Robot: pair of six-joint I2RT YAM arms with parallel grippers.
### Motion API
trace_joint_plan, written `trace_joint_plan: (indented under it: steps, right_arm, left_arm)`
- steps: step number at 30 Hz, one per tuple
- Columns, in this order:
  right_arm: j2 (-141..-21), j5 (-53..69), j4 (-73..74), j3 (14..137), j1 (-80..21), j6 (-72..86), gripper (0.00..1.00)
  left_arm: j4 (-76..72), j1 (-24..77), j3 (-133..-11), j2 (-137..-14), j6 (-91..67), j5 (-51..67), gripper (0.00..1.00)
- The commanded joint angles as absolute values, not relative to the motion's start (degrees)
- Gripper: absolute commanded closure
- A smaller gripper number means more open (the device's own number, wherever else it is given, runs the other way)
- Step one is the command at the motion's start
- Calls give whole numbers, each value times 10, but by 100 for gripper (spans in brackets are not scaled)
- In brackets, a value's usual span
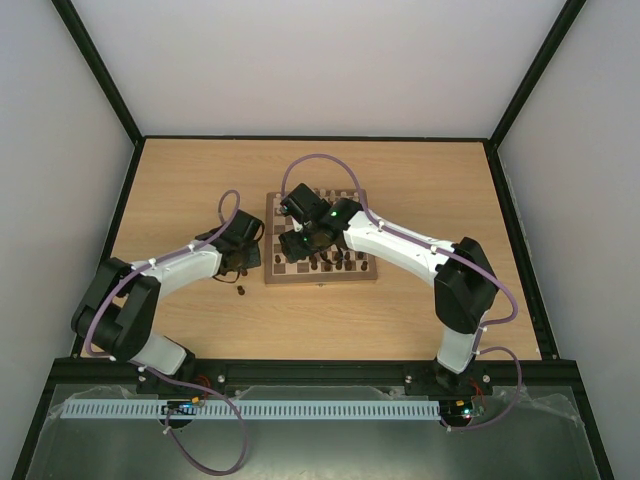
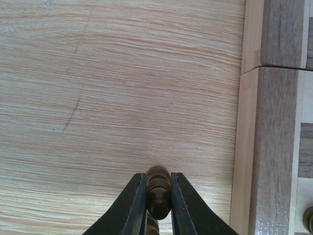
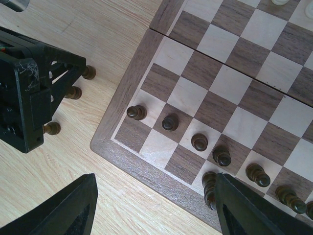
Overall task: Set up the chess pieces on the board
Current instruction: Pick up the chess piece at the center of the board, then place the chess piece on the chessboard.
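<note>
A dark piece is pinched between the fingers of the left gripper, whose black jaws stand narrow and press against both its sides. It is held just off the left edge of the board, over the table; whether its foot touches the wood cannot be told. Two loose dark pieces are on the table at that same side of the board, close around the left gripper and partly hidden by it.

On the board, a line of dark pawns runs along the second row from the near edge, starting at the left-hand column, one to a square. A taller dark figure is in the edge row, between the pawns and the near border, next to one finger of the right gripper. That gripper hangs above the near-left corner of the board with its jaws wide apart, holding nothing; the corner's border shows in the gap.

From above, the board lies in the middle of the table, the left arm reaching to its left edge and the right arm stretching across its right half.
</note>
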State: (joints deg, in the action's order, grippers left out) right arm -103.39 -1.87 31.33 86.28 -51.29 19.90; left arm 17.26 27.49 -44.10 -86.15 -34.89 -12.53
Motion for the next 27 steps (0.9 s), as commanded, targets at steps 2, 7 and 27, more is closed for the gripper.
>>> trace_joint_plan:
  steps: [2,7,27]
  right_arm:
    - [-1028,-16,319,856,-512,197,33]
    - [-1024,-18,320,856,-512,198,34]
    - [-925,-97,350,831,-512,222,32]
  left_arm:
    - [172,279,-456,-857,-345,-134,88]
    - [198,281,-476,-837,-337,-148,90]
    - [326,389,-591,-781,-329,-147,91]
